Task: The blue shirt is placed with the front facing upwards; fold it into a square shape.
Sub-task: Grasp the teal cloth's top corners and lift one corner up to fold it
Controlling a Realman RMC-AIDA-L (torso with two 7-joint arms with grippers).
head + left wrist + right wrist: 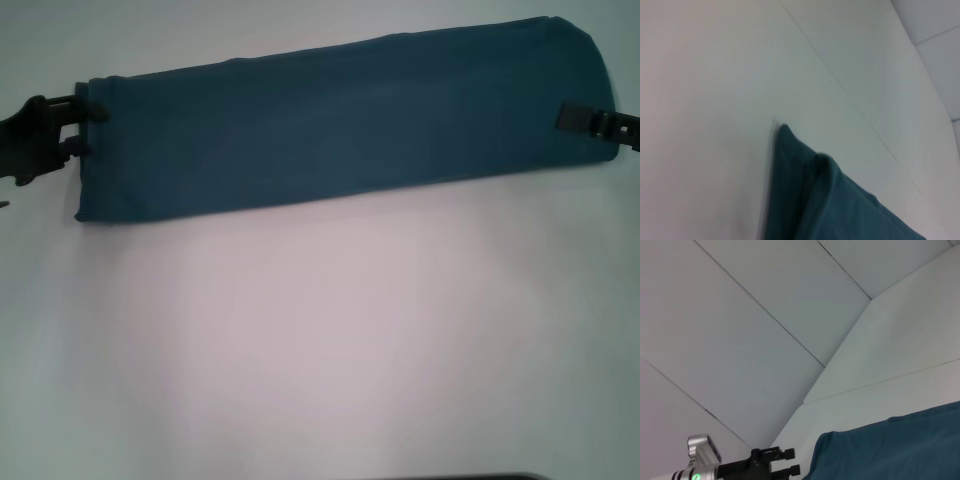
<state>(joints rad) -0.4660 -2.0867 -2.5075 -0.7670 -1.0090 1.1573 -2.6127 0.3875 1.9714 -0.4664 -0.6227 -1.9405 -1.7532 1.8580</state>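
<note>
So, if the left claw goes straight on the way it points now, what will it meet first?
The left claw points inward along the shirt and already sits at its end, so it would meet the shirt fabric first. The right claw lies far beyond, at the other end; depth is unclear.

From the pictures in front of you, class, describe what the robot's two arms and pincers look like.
Both pincers are black, angular and blocky. The left pincer ends a chunky black bracketed mount; the right pincer is a flat rectangular black piece on a slim black link. The right wrist view shows the left arm's silver metal housing with a green light.
</note>
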